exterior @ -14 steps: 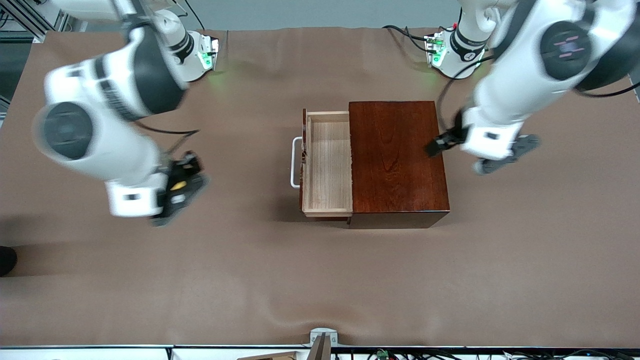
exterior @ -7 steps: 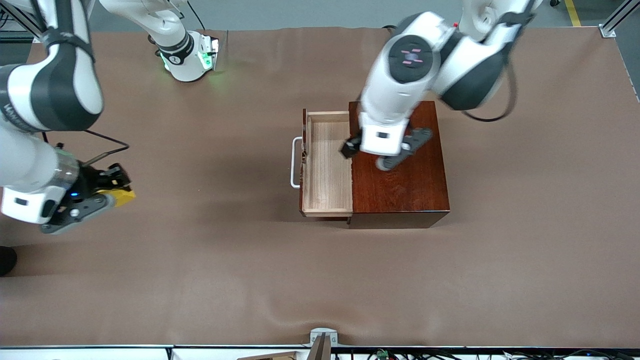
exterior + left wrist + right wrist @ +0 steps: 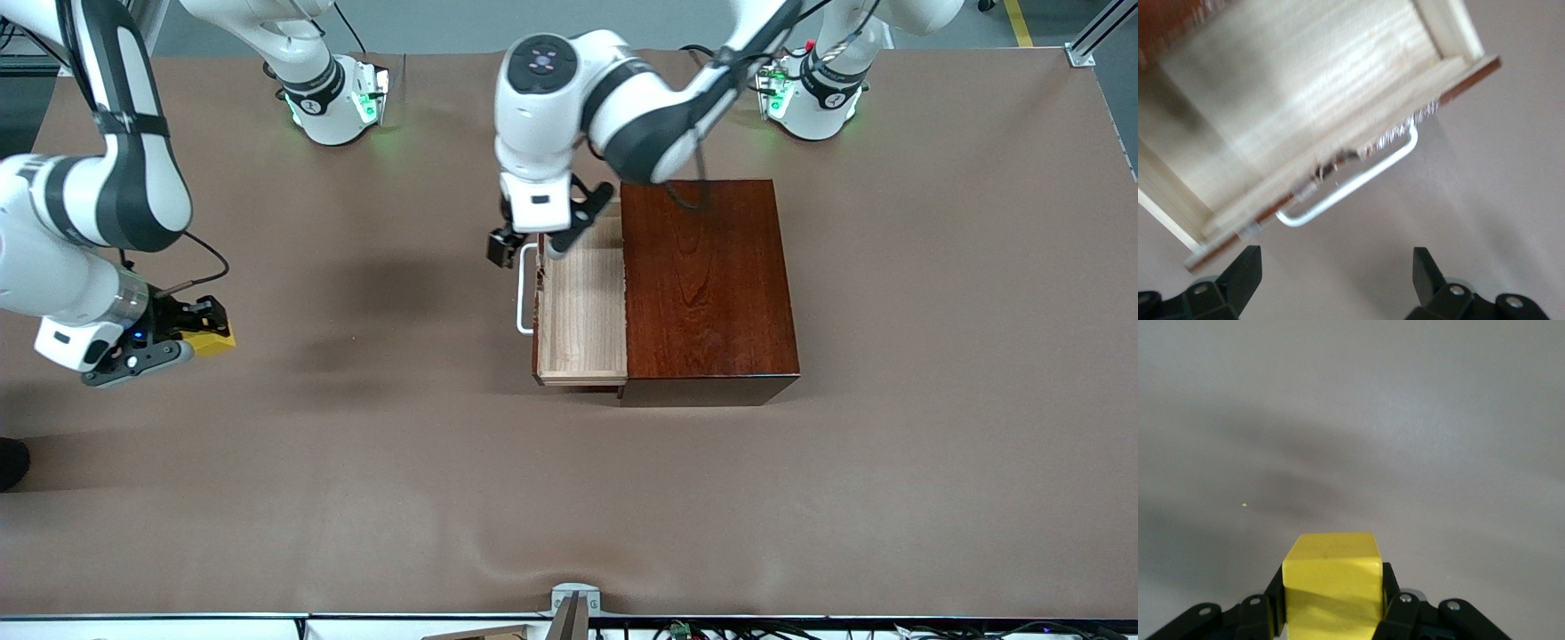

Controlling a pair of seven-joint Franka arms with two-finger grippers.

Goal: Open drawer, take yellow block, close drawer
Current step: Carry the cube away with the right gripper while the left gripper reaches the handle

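**A:** Item one, the drawer (image 3: 582, 302): pulled out of the dark wooden box (image 3: 707, 284), toward the right arm's end of the table. Pale interior, nothing in it. White handle (image 3: 524, 289) on its front, intact.

**B:** Item two, the yellow block (image 3: 212, 340)?

**A:** Out of the drawer. Clamped between the fingers of the right gripper (image 3: 1331, 613), up over bare table (image 3: 569, 498) well apart from the box, at the right arm's end. The right wrist view shows the cube square in the grip, a finger pressed to each side.

**B:** Item three, the left gripper (image 3: 532, 244)?

**A:** Over the handle end of the drawer, reaching across from its base. Jaws apart: in the left wrist view both fingertips (image 3: 1245, 273) stand wide, with the handle and drawer front between and ahead of them. Touching nothing, as far as I can see.

**B:** So the closing is what's left. How would you do it well?

**A:** My judgement: come down just in front of the drawer front, near the middle of the handle, and push straight along the drawer's run. Off-centre and it may skew and bind; too brisk and the whole box could slide. The right arm need only keep its hold.
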